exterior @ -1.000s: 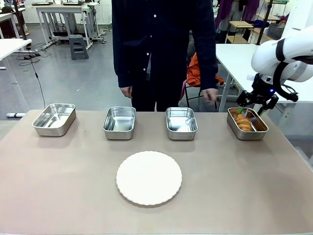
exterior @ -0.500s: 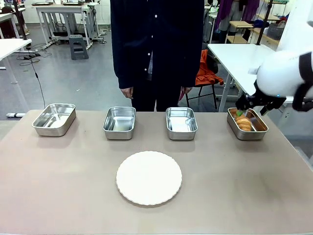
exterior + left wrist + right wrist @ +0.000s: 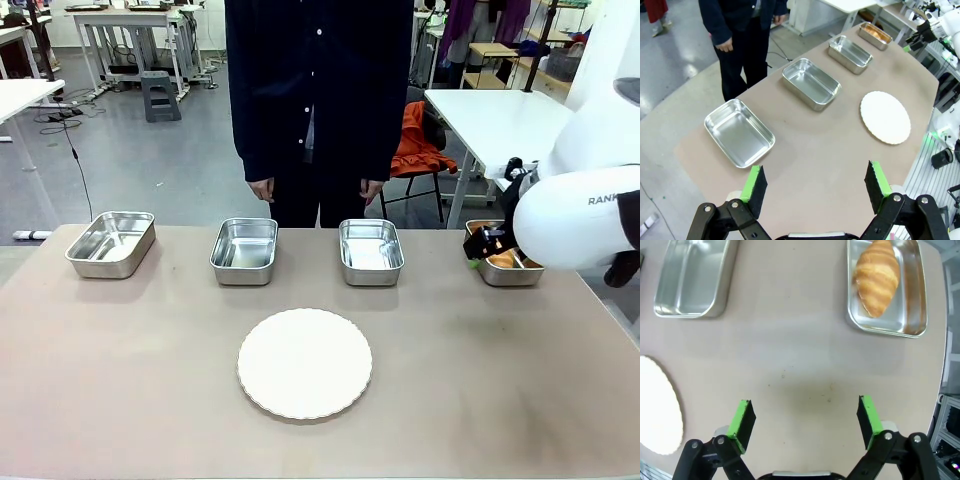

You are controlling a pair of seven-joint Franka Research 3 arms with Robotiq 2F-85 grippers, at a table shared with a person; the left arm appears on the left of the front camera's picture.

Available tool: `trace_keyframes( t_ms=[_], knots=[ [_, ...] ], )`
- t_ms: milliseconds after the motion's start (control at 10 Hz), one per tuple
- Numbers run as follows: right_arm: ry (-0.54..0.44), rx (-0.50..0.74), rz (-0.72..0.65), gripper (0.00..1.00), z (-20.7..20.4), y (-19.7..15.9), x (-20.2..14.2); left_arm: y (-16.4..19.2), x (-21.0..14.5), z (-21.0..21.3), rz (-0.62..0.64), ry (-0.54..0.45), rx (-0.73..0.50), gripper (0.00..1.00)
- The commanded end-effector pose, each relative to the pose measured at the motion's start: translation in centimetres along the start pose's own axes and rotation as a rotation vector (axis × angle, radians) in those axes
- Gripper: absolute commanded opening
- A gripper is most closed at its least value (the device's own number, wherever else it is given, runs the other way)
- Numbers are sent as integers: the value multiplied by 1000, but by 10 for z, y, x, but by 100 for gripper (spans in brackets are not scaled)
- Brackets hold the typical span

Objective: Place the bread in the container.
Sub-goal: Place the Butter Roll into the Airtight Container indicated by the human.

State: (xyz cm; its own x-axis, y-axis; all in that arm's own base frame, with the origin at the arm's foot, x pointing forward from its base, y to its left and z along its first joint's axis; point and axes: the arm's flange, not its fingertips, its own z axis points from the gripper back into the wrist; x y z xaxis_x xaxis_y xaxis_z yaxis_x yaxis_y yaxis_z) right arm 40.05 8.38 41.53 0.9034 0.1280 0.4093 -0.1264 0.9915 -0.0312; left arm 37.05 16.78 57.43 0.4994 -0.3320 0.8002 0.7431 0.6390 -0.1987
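We find the bread (image 3: 877, 283) lying in the container (image 3: 912, 315). Right gripper (image 3: 806, 422) fully open, empty. Bread probably light, soft, flaky; we would pinch gently across its thick middle.

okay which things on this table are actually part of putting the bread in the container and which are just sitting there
Part of the job:
- croissant, lying in its pan
- rightmost pan that holds it
- right gripper, open, nothing held

Just lying about:
- three other pans: far left, second, third
- white plate
- left gripper, open
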Motion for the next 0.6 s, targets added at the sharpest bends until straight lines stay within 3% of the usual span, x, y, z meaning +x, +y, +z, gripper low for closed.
trace_keyframes(
  t_ms=[0,100,500],
  knots=[
    [7,16,-40,100,0,1,-49,0,-1,1,-14,-4,-5,100],
    [0,0,0,100,0,0,0,0,-1,1,-14,-4,-5,100],
    [0,0,0,100,0,0,0,0,-1,1,-14,-4,-5,100]
  ],
)
